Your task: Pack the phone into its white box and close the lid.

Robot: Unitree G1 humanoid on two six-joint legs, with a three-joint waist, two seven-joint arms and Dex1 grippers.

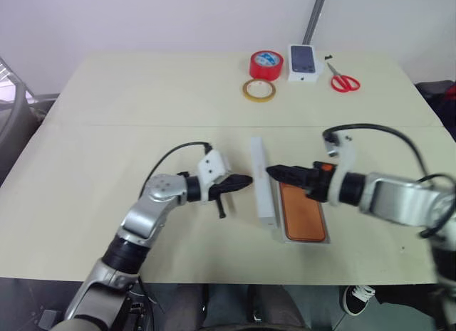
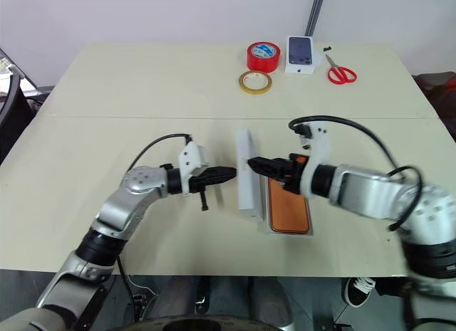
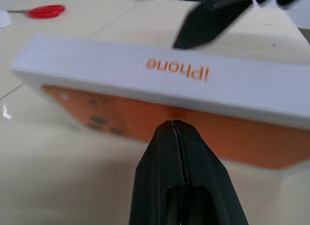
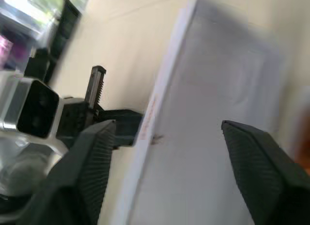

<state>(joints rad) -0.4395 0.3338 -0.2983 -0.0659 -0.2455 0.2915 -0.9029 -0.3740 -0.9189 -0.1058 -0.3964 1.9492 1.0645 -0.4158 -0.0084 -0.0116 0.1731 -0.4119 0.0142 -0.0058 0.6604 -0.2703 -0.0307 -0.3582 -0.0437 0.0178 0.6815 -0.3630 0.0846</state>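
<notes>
- Your left end effector (image 1: 246,181) has its two black fingers pressed together on nothing, its tip just short of the lid's printed face; your right end effector (image 1: 273,171) comes in from the opposite side with its fingers spread wide, as your right wrist view shows, and nothing gripped between them.
- Under both end effectors you have the bench (image 1: 142,96), a pale tabletop.
- Between the two tips, the lid (image 1: 262,183) stands on its long edge, its orange print toward your left end effector and its plain white inside toward your right one.
- Directly below your right end effector, the phone (image 1: 302,214) lies flat in the white box (image 1: 308,241), beside the lid's inner side.
- Well beyond both end effectors, at the bench's far edge, you can see a red tape roll (image 1: 266,65), a tan tape ring (image 1: 258,90) beside it, a small white box picturing a dark phone (image 1: 304,62), and red-handled scissors (image 1: 343,80).
</notes>
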